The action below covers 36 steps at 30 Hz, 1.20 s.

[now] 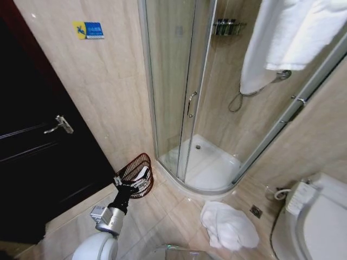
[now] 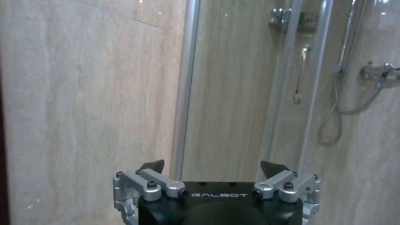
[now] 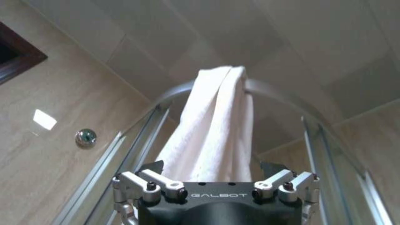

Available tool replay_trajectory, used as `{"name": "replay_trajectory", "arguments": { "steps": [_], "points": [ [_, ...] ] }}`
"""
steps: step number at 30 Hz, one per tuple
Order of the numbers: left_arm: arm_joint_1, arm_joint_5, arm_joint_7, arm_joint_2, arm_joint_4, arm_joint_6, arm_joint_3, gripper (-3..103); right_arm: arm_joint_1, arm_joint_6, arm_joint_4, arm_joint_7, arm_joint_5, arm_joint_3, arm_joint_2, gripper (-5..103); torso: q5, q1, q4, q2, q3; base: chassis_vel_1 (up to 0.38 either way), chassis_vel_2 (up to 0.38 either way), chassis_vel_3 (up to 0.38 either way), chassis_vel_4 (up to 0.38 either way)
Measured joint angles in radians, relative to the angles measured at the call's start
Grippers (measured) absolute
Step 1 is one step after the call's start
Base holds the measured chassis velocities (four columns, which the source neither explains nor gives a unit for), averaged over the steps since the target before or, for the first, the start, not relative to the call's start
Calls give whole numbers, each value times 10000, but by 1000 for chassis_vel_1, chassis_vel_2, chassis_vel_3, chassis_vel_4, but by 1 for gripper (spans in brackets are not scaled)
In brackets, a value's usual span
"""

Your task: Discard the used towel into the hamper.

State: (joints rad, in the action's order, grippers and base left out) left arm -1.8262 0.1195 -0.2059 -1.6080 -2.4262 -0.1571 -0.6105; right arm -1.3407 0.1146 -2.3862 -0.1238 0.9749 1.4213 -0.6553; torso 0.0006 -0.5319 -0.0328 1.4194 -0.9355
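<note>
Tiled floor (image 1: 162,211) with wicker hamper (image 1: 136,174) and crumpled white towel (image 1: 229,226).

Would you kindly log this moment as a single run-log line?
left claw: open, near hamper | right claw: open, facing hung towel | floor towel: beside shower tray

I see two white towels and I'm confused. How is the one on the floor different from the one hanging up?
The towel on the floor is crumpled in a heap; the hanging towel drapes long and smooth over the shower rail. The floor one lies on the tiles near the toilet; the hanging one sits high by the shower. Both are white.
</note>
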Motion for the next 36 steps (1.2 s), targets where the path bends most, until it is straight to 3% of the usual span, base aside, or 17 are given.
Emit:
{"name": "replay_trajectory", "arguments": {
  "steps": [9,14,16,18,26,36],
  "points": [
    [2,1,0,-1,0,0,0,100,1405,443,1217,337,333,-775,1071,100,-2,-11,1,-6,-3,-146,143,97,-88],
    [-1,1,1,0,1,0,-1,100,3979,206,2224,235,1030,-2706,2072,100,-8,8,0,0,3,28,-5,-61,1],
    [-1,1,1,1,1,0,-1,100,4402,118,2395,231,1119,-2952,2264,100,-10,9,-1,1,3,63,-23,-19,46],
    [-2,0,1,-1,0,0,-1,100,5490,-142,2951,249,1562,-3434,2909,100,-9,8,-2,0,3,0,0,0,0],
    [0,1,0,0,0,0,0,100,6327,-617,4156,766,2919,-3478,4158,100,-3,-1,2,0,1,0,0,0,0],
    [1,1,0,0,1,0,0,100,7029,-977,4086,922,5023,-3430,4673,100,-7,1,2,0,2,0,0,0,0]
  ]
}}
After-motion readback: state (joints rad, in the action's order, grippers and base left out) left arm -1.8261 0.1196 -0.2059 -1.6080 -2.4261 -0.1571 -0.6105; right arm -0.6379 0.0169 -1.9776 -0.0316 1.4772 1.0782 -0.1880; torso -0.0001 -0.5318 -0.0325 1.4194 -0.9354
